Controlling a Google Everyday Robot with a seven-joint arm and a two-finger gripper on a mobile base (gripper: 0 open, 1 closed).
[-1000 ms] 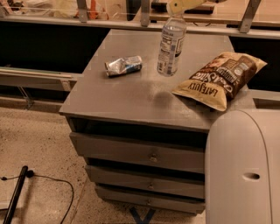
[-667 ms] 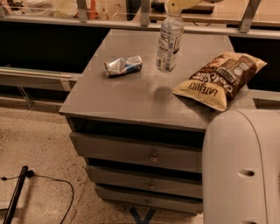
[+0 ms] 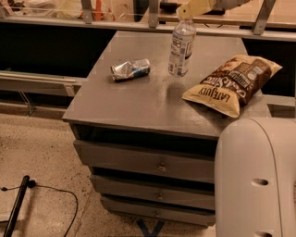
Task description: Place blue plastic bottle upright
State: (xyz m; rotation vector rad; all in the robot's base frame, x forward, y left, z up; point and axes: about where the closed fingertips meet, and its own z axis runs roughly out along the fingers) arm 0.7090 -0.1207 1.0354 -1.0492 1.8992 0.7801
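The blue plastic bottle [image 3: 181, 48] is clear and pale bluish with a light label. It is upright at the back middle of the grey cabinet top [image 3: 138, 99]. Its base looks to be just at or slightly above the surface, with a dark shadow in front of it. My gripper [image 3: 187, 12], yellowish, comes in from the top right. It is shut on the bottle's top and hides the cap.
A crushed silver-blue can [image 3: 131, 69] lies left of the bottle. A brown and yellow chip bag [image 3: 233, 82] lies to its right. The cabinet has several drawers [image 3: 159, 164]. My white robot body [image 3: 254, 180] fills the lower right. A black cable [image 3: 51, 194] lies on the floor.
The bottle has moved a little back and right with the gripper and now stands straighter than before. The can and chip bag have not moved.
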